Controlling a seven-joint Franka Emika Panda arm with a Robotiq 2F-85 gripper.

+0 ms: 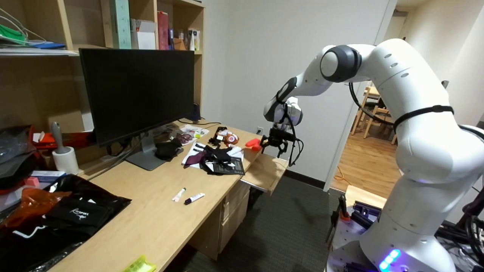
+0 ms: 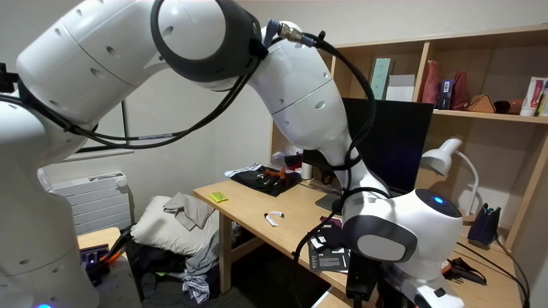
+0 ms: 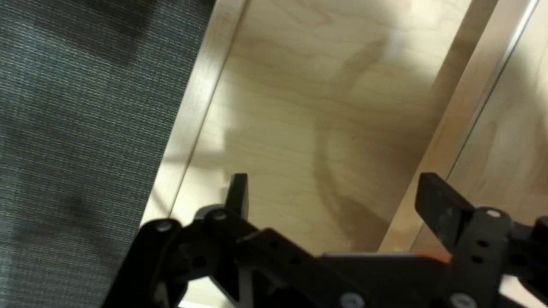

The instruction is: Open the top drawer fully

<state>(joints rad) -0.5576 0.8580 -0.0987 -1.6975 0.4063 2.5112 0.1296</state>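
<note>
The arm arches high, its tool pointing down above the pulled-out top drawer, fingers spread apart.

home study: desk, monitor, pillow

From my end of the link I cannot read one word for certain. In an exterior view, white script on the black package and small marks on the teal box blur out for me; in an exterior view, so do the fine print on the dark card, the pale printing on the navy box and the lettering on the red-and-white pack.
</note>
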